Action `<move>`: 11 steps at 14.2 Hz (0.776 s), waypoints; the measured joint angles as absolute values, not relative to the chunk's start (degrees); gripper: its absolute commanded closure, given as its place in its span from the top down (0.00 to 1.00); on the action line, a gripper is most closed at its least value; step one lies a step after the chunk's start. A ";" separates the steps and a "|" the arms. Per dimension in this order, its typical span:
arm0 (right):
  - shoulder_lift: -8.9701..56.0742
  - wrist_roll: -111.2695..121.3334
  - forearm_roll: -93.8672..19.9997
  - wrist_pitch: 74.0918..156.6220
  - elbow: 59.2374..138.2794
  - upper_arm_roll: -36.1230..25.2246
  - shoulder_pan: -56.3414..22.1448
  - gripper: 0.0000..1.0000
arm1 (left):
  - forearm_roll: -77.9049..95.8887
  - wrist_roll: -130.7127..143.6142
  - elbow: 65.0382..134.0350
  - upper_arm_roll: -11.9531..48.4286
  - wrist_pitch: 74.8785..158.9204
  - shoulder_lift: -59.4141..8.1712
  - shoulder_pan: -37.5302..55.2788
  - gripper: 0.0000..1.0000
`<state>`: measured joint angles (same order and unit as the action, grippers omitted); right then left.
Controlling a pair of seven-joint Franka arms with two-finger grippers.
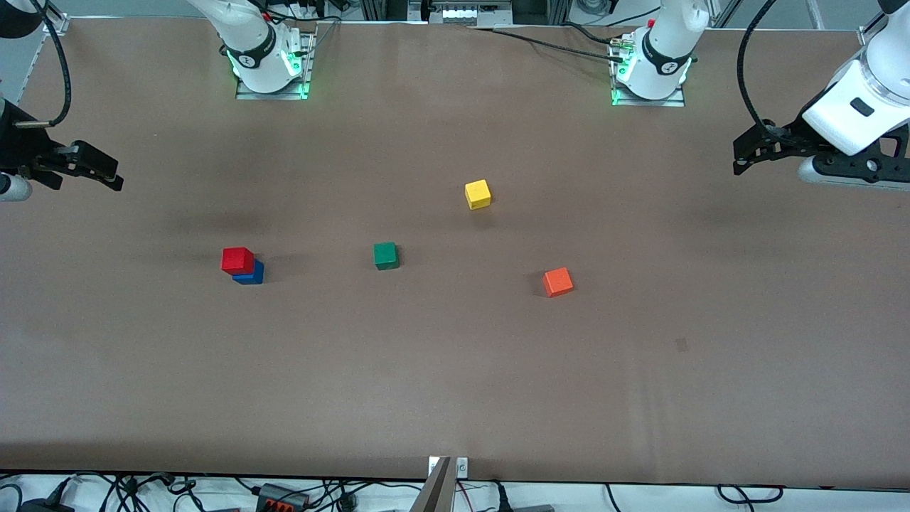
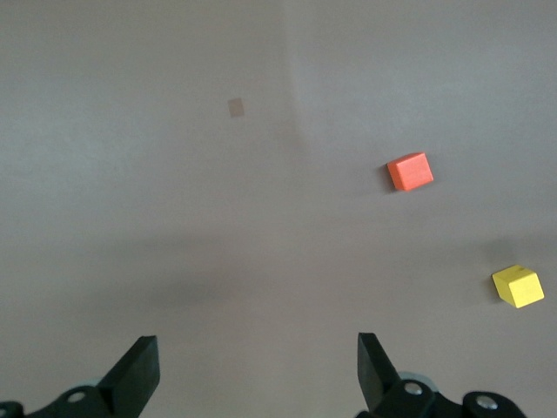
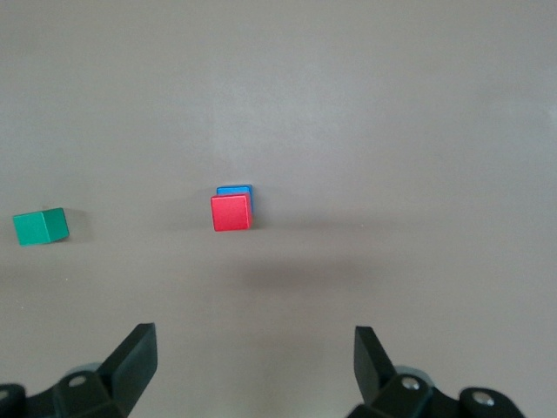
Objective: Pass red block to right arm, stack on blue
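The right claw hangs wide and empty over the table's edge at the right arm's end, and the left claw hangs just as wide and empty over the left arm's end. The red block sits on top of the blue, slightly offset so that a strip of blue shows at one side; the right wrist view shows the same pair, red block over blue, well apart from that claw's fingers. Judged from this, the stacking step looks finished and both arms wait clear of the cubes. What remains, if anything, is only to keep away: the overhang is small, but a careless pass near the stack could topple it. The green cube lies beside the stack toward the left arm's end, with the yellow cube and orange-red cube further that way.
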<state>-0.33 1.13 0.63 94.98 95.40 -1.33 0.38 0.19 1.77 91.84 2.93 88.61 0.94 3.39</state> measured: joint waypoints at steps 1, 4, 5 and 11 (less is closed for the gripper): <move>-0.45 1.15 0.67 94.84 95.40 -1.33 0.36 1.00 | 0.19 1.77 91.81 2.95 87.81 0.94 3.40 1.00; -0.50 1.17 0.68 94.78 95.40 -1.33 0.26 1.00 | 0.19 1.77 91.79 3.19 87.03 0.93 3.51 1.00; -0.50 1.18 0.68 94.76 95.40 -1.33 0.21 1.00 | 0.19 1.77 91.79 3.31 86.99 0.93 3.57 1.00; -0.48 1.30 0.73 94.59 95.45 -1.33 0.14 1.00 | 0.19 1.77 91.61 3.62 86.95 0.93 3.62 1.00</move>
